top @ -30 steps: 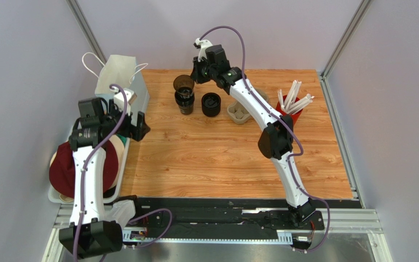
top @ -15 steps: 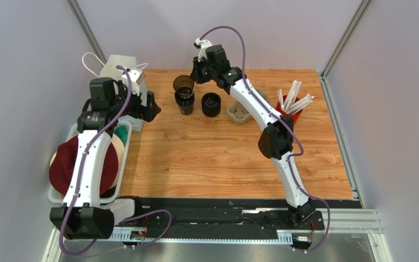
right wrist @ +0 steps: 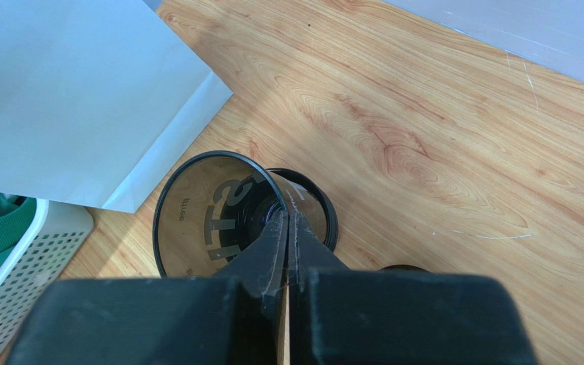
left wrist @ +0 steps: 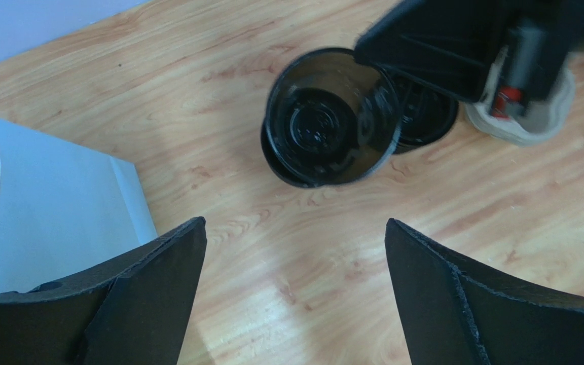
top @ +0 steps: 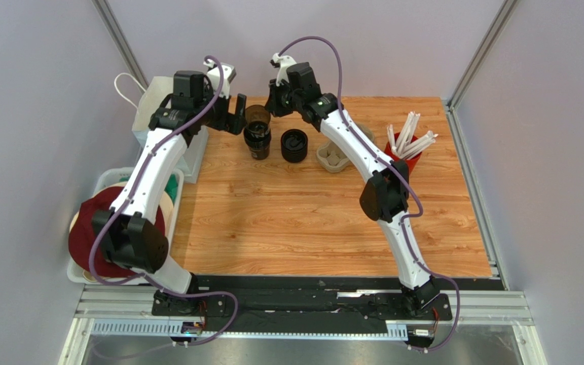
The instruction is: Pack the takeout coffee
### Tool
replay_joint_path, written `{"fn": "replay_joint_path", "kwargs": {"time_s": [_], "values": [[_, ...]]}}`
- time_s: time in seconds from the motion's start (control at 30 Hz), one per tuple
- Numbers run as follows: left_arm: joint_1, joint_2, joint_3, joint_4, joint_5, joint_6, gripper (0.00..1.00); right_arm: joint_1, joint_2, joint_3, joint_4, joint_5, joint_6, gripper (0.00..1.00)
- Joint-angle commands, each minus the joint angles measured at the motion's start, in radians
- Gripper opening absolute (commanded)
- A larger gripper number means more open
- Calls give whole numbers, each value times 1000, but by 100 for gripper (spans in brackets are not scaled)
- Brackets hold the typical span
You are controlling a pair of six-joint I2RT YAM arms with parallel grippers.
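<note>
You're early in this one: nothing is packed yet. The takeout coffee cup [right wrist: 196, 220] stands at the far side of the bench [top: 287, 220]. It is open-topped, with its brown inside showing and no lid on it. It is outside the white paper bag [right wrist: 82, 91], which stands near it on the left.

Your right gripper [right wrist: 287, 217] has its fingers pinched shut on the cup's rim, so the grasp on that side looks made. A black ring shows just under and behind the cup (I take it for the stack of other cups, though I cannot tell whether the cup rests on it or hangs just above). The stack of black lids [top: 294, 145] stands just to the right, apart from it.

Your left gripper [left wrist: 293, 236] hovers on the bag side of the cup, with its fingers spread wide and nothing between them.

By my reading, what's left is to get a lid on, carry the cup across, and lower it upright into the bag.
</note>
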Motion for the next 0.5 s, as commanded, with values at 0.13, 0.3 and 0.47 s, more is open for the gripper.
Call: {"fn": "replay_joint_path", "kwargs": {"time_s": [0.13,0.3,0.47], "values": [[-6,166,135,34,-74,-14,91,7,-37,46,-5,-3,6,0],[-11,220,143,57,-72,-17,87,6,-36,47,-8,1,0,0],[-12,250,166,64,-45,-34,80,7,-36,43,-11,1,-1,0]]}}
